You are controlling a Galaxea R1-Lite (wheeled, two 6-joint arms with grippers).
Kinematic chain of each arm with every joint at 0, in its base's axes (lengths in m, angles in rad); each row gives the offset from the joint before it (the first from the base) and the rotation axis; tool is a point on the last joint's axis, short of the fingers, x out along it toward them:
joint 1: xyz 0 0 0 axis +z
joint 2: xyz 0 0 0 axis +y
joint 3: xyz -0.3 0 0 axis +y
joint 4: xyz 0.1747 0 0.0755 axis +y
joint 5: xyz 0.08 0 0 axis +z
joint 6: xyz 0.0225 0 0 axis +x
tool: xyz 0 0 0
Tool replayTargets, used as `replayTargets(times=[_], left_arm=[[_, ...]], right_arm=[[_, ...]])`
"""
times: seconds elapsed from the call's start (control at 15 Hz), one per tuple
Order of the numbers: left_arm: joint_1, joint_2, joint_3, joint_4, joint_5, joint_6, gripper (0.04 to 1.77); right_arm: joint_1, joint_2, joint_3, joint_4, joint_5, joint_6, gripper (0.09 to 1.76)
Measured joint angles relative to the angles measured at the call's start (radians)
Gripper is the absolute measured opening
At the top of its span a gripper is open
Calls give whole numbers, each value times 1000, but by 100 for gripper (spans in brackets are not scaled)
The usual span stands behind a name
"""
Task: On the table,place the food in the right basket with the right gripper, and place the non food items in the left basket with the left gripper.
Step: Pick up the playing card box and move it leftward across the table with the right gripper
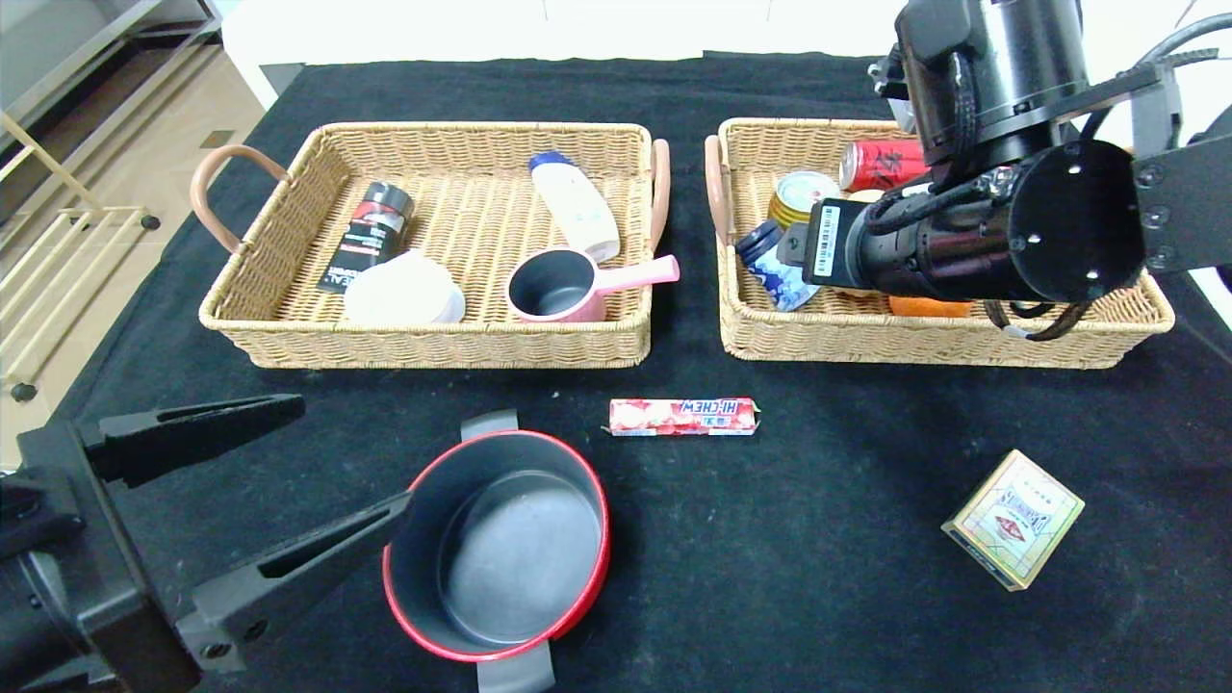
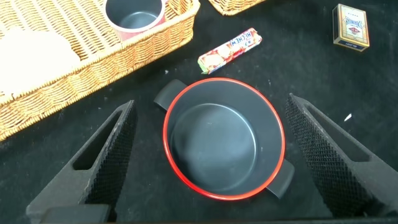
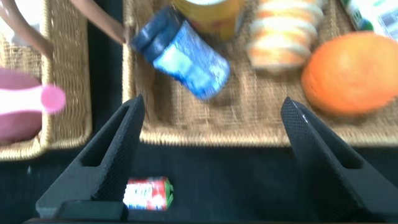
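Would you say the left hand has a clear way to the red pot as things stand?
Probably yes: the left hand is open, with a finger on each side of the red pot, and nothing lies between them.

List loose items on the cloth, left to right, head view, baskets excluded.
Left gripper, open → red-rimmed pot → Hi-Chew candy stick → card box.
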Motion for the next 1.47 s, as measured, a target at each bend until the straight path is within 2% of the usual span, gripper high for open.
replayTargets(times=[0.33, 0.87, 1.27, 1.47], left_arm=[[0, 0, 0, 1, 1, 0, 172], [-2, -2, 1, 2, 1, 9, 172], [-2, -8, -3, 2, 1, 9, 172], [-3, -8, -2, 3, -1, 9, 172]], right_arm=[[-3, -103, 130, 87, 2, 78, 166], [-105, -290, 487, 101, 9, 250, 169], [-174, -363, 644, 98, 63, 447, 170], [-208, -383, 695, 97, 153, 521, 170]])
